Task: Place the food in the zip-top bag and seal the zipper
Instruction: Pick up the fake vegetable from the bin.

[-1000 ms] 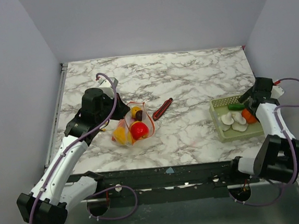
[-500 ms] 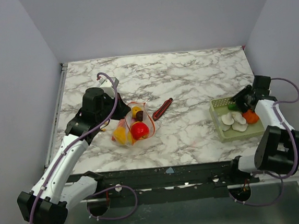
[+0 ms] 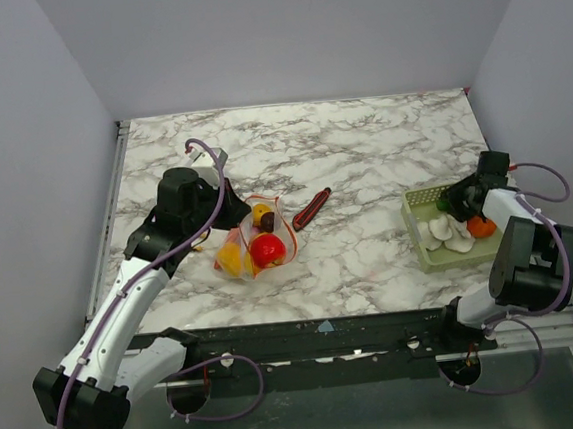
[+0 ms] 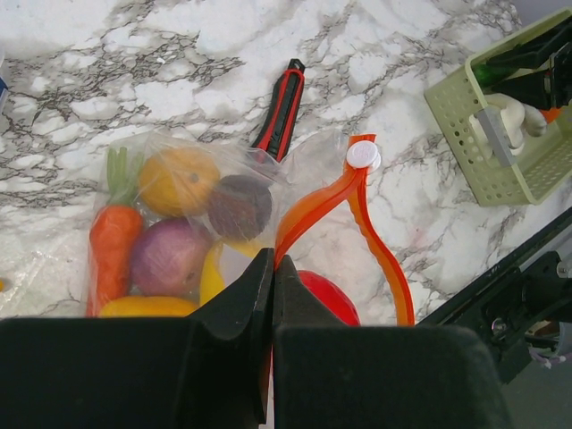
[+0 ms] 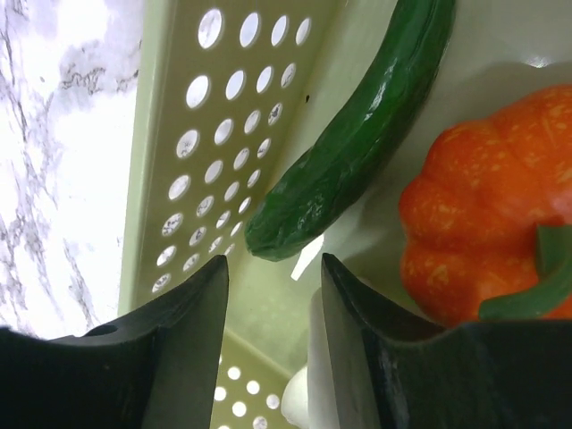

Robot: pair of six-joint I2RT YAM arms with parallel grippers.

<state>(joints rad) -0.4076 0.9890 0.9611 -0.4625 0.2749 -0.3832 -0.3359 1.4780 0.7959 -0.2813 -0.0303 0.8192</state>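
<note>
Lying at about 8 o'clock from the middle of the worktop (image 3: 361,148), the zip-top bag (image 4: 237,161) is slumped on the marble. Inside it:
- carrot (image 4: 112,241)
- orange (image 4: 179,179)
- dark purple piece (image 4: 239,206)
- purple onion (image 4: 170,257)
- yellow piece (image 4: 147,307)
- red fruit (image 4: 329,295)

Zipper (image 4: 313,206) unsealed, its two orange-red halves bowed apart, with the white slider (image 4: 363,155) at the far end.

Left fingers (image 4: 241,295) pressed together tip to tip at the bag's mouth, where the zipper starts. They seem to nip the film, though the pinch itself is hidden under the tips.

Red-and-black stick (image 4: 279,107) lies at 2 o'clock from the bag, its near end at the bag's edge.

Green basket (image 3: 424,198) sits at 3 o'clock, by the right edge. It holds a cucumber (image 5: 366,134), an orange pumpkin (image 5: 483,241) and white pieces (image 3: 440,229).

Right fingers (image 5: 183,340) stand apart, dipped into the basket. The cucumber's blunt end is just ahead of the gap; nothing is clamped.

Against a second ago:
- The right wrist has swung toward the basket's 1 o'clock corner, and its fingers now point toward 9 o'clock.
- The right elbow is drawn away from the near edge.
- Left arm, bag, stick and basket contents are unchanged.
</note>
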